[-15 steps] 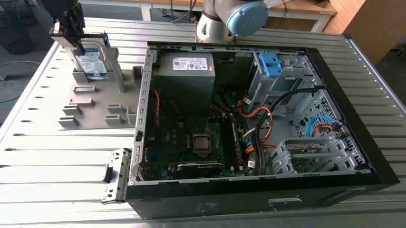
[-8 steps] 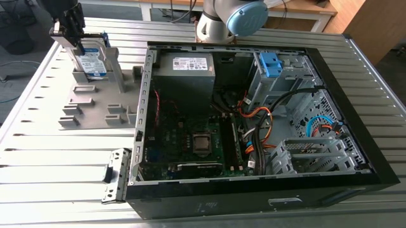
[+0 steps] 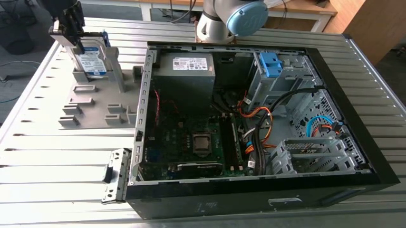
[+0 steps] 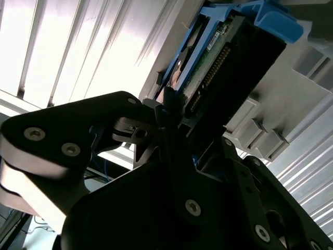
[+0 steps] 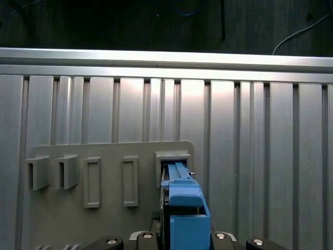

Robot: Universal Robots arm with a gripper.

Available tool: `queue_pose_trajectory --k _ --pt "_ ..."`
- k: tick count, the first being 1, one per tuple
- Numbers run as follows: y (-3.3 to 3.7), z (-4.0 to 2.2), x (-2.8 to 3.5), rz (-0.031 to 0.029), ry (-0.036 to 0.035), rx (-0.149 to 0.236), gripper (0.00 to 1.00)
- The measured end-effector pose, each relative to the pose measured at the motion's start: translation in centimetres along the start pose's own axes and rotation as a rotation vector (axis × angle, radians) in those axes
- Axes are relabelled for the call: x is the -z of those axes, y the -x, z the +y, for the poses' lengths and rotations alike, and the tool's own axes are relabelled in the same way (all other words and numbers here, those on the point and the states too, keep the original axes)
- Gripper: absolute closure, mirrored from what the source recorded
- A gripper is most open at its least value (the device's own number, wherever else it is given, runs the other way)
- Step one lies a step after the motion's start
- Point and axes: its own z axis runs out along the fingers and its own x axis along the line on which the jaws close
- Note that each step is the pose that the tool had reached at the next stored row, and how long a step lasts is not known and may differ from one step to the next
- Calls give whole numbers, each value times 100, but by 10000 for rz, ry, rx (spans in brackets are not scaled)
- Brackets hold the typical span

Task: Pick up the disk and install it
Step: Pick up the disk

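Holding the disk [image 3: 90,58] upright by its top edge, fingers [image 3: 78,33] closed tight on its blue bracket, at the end slot of the grey holder [image 3: 95,102] on the slatted worktop [image 3: 38,156], outside the open computer case [image 3: 254,118], toward the exterior view's left.
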Motion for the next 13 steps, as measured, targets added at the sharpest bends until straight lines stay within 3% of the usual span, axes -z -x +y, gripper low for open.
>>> queue_pose_trajectory --k 13 --pt "1 0 24 -7 4 0 64"
